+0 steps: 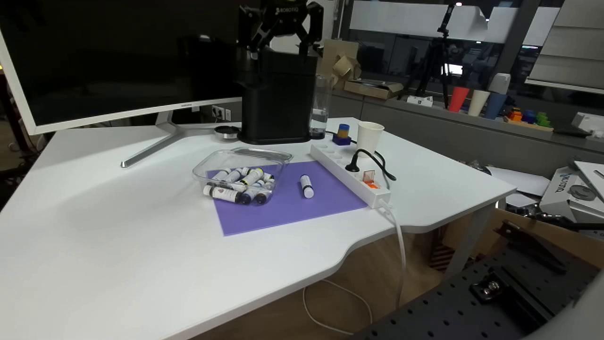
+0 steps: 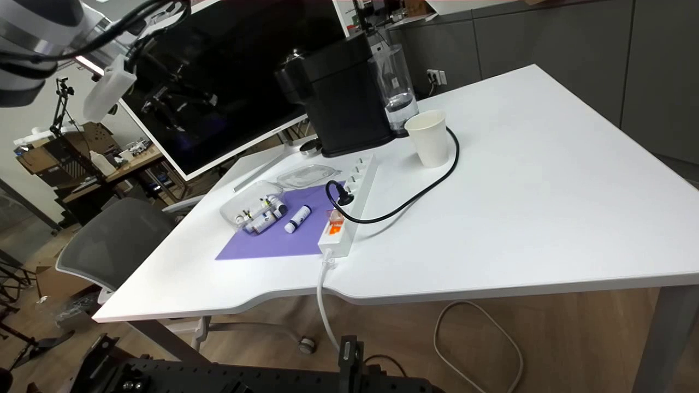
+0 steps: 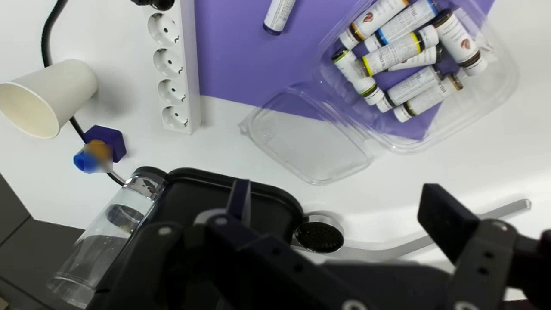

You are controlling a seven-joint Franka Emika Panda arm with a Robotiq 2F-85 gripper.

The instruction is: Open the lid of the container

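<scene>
The container (image 1: 218,159) is a low clear plastic tub with several small white bottles in it, on a purple sheet (image 1: 292,212). It also shows in an exterior view (image 2: 238,201) and the wrist view (image 3: 495,97). Its clear lid (image 3: 312,137) is hinged open and lies flat on the table beside the tub; it also shows in both exterior views (image 1: 262,153) (image 2: 307,175). My gripper (image 3: 342,206) is open and empty, its fingers wide apart. In an exterior view it (image 1: 278,49) appears high, at the top of the tall black box, away from the container.
The tall black box (image 2: 349,103) with a clear water tank (image 2: 397,93) stands near the monitor (image 1: 132,56). A white power strip (image 1: 347,172) with a black cable lies along the purple sheet. A paper cup (image 2: 428,139) and a loose bottle (image 1: 306,185) stand nearby.
</scene>
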